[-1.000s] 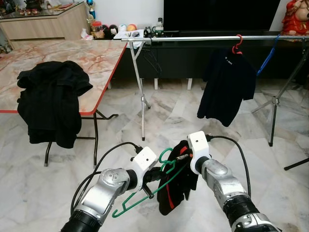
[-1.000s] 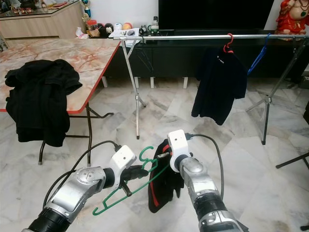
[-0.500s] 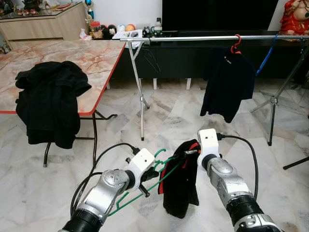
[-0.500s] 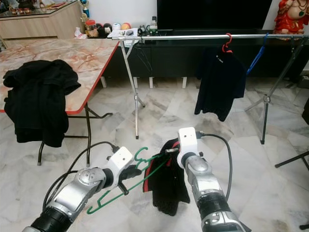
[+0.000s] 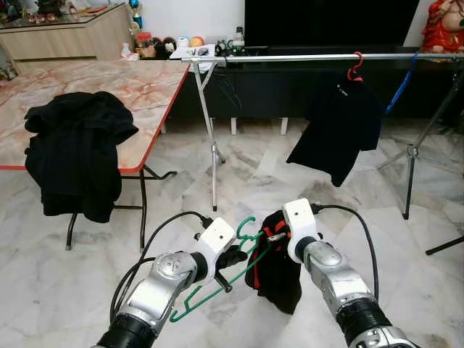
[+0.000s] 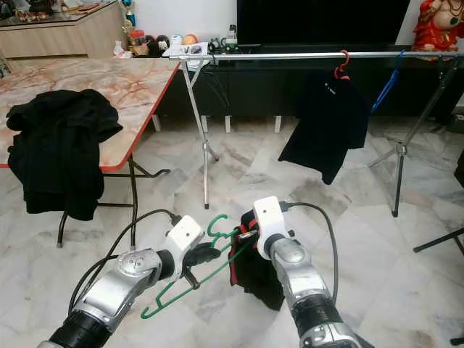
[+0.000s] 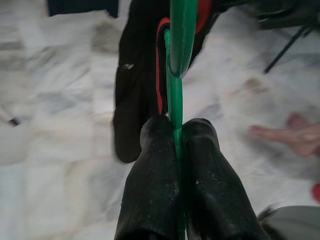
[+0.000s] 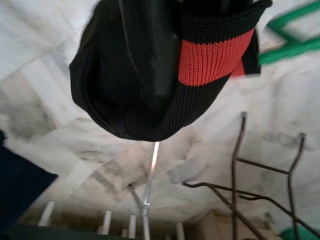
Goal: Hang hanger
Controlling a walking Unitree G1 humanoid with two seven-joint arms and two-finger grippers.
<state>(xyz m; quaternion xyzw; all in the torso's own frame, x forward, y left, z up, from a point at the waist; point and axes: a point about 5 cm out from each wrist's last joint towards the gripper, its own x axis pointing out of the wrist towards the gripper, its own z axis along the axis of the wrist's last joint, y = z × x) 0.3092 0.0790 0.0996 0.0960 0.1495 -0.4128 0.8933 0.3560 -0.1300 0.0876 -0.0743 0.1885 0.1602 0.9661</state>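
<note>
My left gripper (image 5: 238, 256) is shut on a green wire hanger (image 5: 210, 291) just below its hook (image 5: 248, 226); in the left wrist view both black fingers (image 7: 155, 175) pinch the green wire (image 7: 175, 100). Close beside it on the right, my right gripper (image 5: 272, 237) is shut on a black garment with a red band (image 5: 281, 274), which hangs bunched beneath it, its collar over the end of the hanger's arm. The right wrist view has one finger (image 8: 150, 55) inside the black knit and the red band (image 8: 212, 57). Both are low over the marble floor.
A metal clothes rail (image 5: 304, 56) on tripod legs spans the room ahead, carrying a black shirt (image 5: 339, 127) on a red hanger (image 5: 355, 67) and a blue hanger (image 5: 401, 85). A folding table (image 5: 145, 87) at left holds black clothes (image 5: 76, 156). A person's bare skin (image 7: 295, 137) shows on the floor.
My right gripper with the garment has moved back left and closer to the hanger's hook. The black shirt on the rail has swung, its hem now further left.
</note>
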